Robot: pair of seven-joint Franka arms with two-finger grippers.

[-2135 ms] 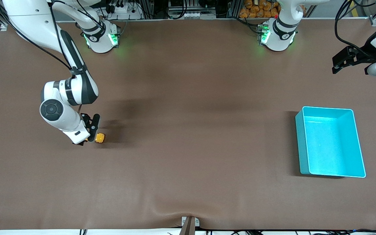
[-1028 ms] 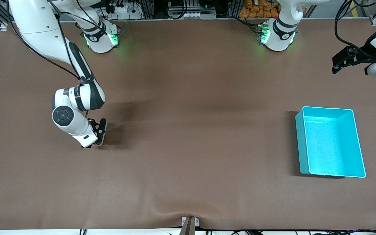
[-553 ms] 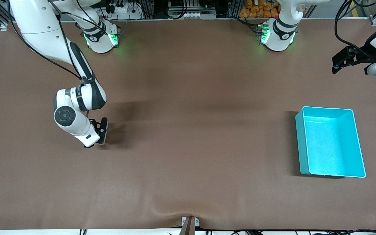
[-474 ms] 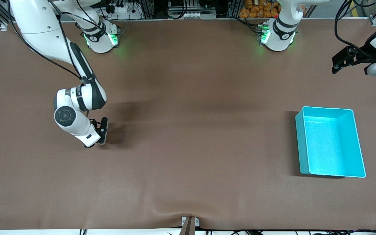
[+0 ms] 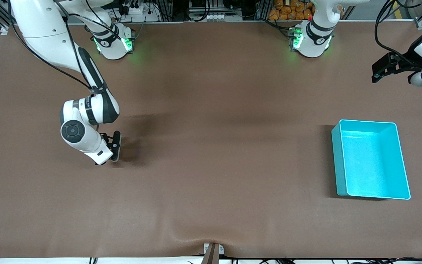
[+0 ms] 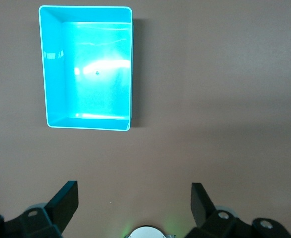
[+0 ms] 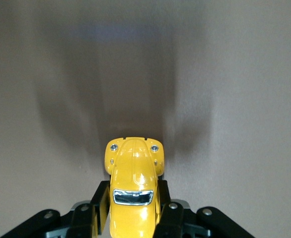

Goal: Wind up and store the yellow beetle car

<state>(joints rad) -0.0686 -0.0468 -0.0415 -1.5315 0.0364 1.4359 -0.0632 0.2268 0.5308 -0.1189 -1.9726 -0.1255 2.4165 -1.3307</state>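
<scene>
The yellow beetle car (image 7: 133, 168) shows in the right wrist view, its rounded hood pointing away from the wrist. My right gripper (image 7: 133, 198) is shut on it, one black finger (image 7: 100, 201) pressed against each side of the body. In the front view the right gripper (image 5: 113, 157) reaches down to the table toward the right arm's end, and the car is hidden under the hand. My left gripper (image 5: 379, 71) hangs open and empty over the table's edge at the left arm's end, waiting. Its fingers stand wide apart in the left wrist view (image 6: 134, 193).
A turquoise bin (image 5: 337, 161) stands empty toward the left arm's end of the table, and it also shows below the left wrist (image 6: 53, 69). Brown table covering (image 5: 214, 146) stretches between the car and the bin.
The right gripper moved over the car, which no longer shows in the front view, and its fingers closed on it. Over the last half second the arm still moved slightly. The left gripper stayed at the same height.
</scene>
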